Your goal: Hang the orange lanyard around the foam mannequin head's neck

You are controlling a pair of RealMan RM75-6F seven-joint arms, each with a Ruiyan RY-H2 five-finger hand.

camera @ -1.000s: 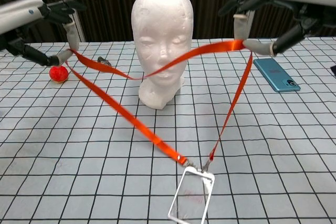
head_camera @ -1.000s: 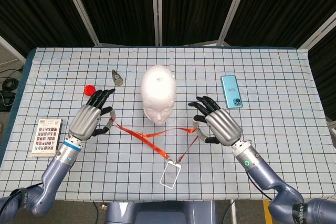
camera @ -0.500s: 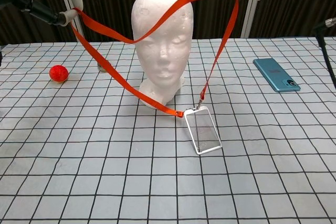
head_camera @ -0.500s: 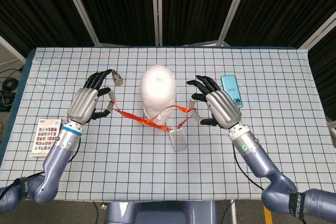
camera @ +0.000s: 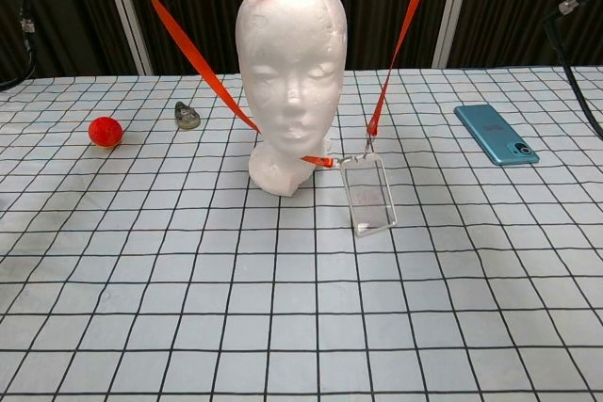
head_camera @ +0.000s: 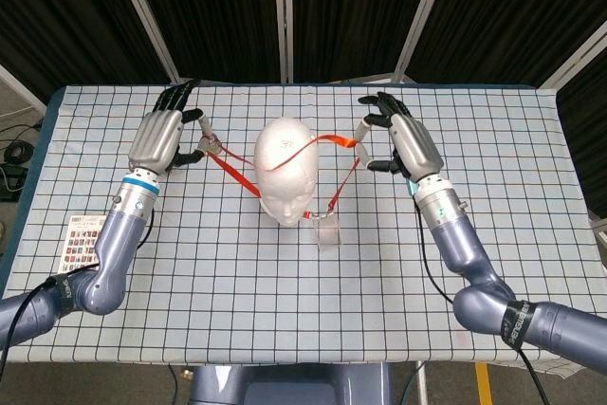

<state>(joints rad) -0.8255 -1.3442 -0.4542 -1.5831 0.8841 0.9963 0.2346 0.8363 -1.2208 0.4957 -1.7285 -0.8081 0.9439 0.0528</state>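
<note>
Backdrop: black curtain panels (head_camera: 209, 7) hang behind the table, divided by pale metal poles (head_camera: 281, 16), some upright and some slanting.
Table: a wide table under a white cloth with a dark grid (head_camera: 285, 329); a blue-grey edge runs along its far side.
Floor: grey floor (head_camera: 14, 92) shows past the table's left end, with dark cables (head_camera: 14, 154) lying on it; at the bottom edge there is a strip of yellow marking (head_camera: 484, 388).
Frame below: a grey base (head_camera: 285, 386) sits under the near edge of the table.
Light: even and bright on the cloth, with soft, faint shadows.
</note>
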